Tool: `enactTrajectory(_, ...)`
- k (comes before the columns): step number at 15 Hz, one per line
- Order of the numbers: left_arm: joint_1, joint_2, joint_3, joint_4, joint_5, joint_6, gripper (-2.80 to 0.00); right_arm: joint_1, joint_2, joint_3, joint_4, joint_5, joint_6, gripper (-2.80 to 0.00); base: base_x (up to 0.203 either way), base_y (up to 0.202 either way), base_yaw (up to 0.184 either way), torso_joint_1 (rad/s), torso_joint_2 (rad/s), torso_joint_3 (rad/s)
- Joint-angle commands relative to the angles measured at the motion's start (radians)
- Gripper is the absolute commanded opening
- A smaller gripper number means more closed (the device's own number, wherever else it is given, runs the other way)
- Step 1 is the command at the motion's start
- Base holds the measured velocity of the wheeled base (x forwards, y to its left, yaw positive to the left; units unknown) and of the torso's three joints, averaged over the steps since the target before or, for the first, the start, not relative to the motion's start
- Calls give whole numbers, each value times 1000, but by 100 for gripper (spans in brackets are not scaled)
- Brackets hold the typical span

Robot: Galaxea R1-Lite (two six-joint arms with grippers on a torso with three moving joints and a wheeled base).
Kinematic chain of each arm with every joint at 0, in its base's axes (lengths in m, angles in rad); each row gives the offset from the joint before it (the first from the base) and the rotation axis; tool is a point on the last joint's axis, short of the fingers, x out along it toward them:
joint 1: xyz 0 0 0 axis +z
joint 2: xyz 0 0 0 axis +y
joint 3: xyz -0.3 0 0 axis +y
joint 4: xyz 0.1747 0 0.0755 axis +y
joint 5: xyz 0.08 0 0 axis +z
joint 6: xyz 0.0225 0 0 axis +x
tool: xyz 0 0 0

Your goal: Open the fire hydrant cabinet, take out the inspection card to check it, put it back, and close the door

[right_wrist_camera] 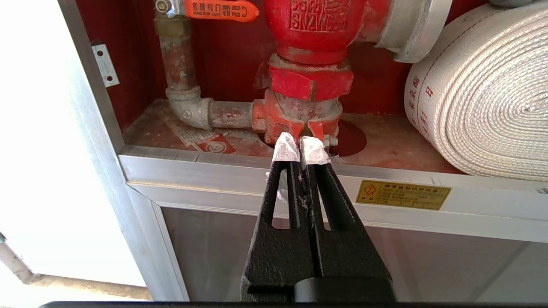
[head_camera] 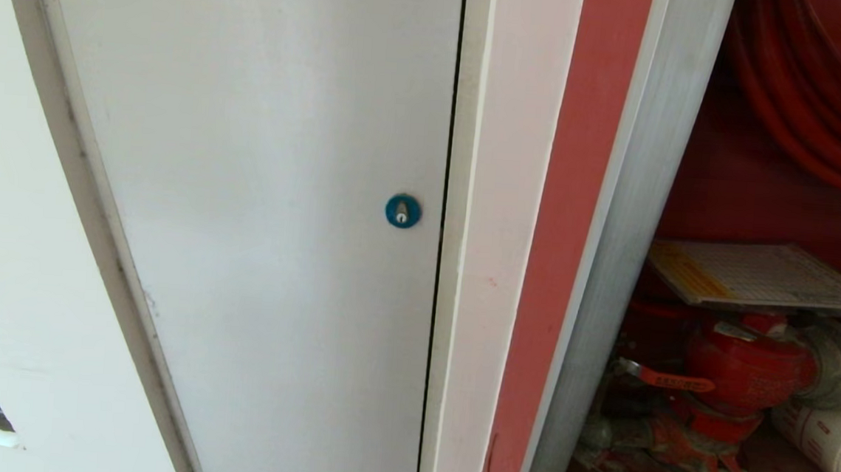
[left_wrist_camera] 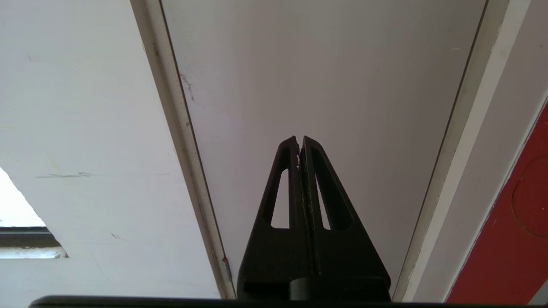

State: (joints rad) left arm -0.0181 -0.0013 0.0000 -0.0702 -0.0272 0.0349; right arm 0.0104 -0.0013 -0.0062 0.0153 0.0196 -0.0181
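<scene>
Both pincers, left pincer (left_wrist_camera: pixel 299 139) and right pincer (right_wrist_camera: pixel 301 147), were shut tight on nothing, while the inspection card (head_camera: pixel 758 276) lay flat above the red valve (head_camera: pixel 744 366) in the fire hydrant cabinet (head_camera: pixel 635 229), easy to reach

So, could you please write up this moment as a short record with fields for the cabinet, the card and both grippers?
cabinet: fire hydrant cabinet stands open, its interior showing; its door is in no view
card: inspection card lies flat inside, above the red valve
hose: rolled white hose beside the valve
left gripper: left gripper shut, empty, facing the white door with a blue lock
right gripper: right gripper shut, empty, in front of the valve's base
</scene>
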Motion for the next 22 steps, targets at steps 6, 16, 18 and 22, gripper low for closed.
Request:
enactTrajectory(6, 1, 1, 28, -2, 0, 0, -280, 0, 1, 0, 0, 0, -2, -280, 0, 0, 0, 0, 0, 0)
enactTrajectory(16, 1, 1, 28, 0, 0, 0, -280, 0, 3, -3, 8, 0, -2, -280, 0, 0, 0, 0, 0, 0)
enactTrajectory(18, 1, 1, 28, -1, 0, 0, -280, 0, 3, -3, 8, -1, 10, -280, 0, 0, 0, 0, 0, 0)
enactTrajectory(22, 0, 0, 28, -2, 0, 0, -280, 0, 1, -3, 6, -30, 46, -280, 0, 0, 0, 0, 0, 0)
